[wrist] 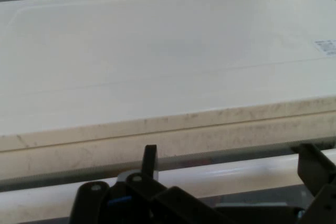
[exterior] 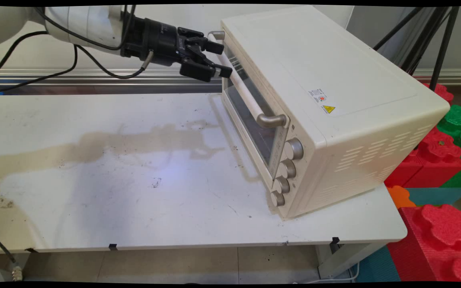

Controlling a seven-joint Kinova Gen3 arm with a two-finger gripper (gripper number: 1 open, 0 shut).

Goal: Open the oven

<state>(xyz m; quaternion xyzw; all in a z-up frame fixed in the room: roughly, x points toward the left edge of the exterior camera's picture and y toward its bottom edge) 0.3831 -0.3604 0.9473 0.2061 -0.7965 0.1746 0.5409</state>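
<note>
Oven (exterior: 322, 108) on the right half of the desk (exterior: 106, 168), cream body, front turned toward the left of the scene. Door (exterior: 250, 116) looks shut or very nearly so; glass pane sits flush in its frame as far as the main view shows. Four knobs (exterior: 286, 170) stacked in a column at the near end of the front. Nothing else on the desk apart from stains and scuffs.

Progress: door not pulled down; handle (exterior: 244, 90) in its upper position along the top of the door. No sign that anything has been put in or taken out.

Tool (exterior: 219, 60): at the far end of the handle, level with the top edge of the door. Fingers spread moderately, one above the bar and one below it, so the bar lies between them. Not closed on it; whether either finger touches the bar, I cannot tell. Hand view agrees: white bar (wrist: 236, 174) crosses just beyond the linkage, one finger (wrist: 150, 162) at left, the other at the right edge, oven top filling the upper part.

Red and green foam blocks (exterior: 442, 148) on the floor to the right.
</note>
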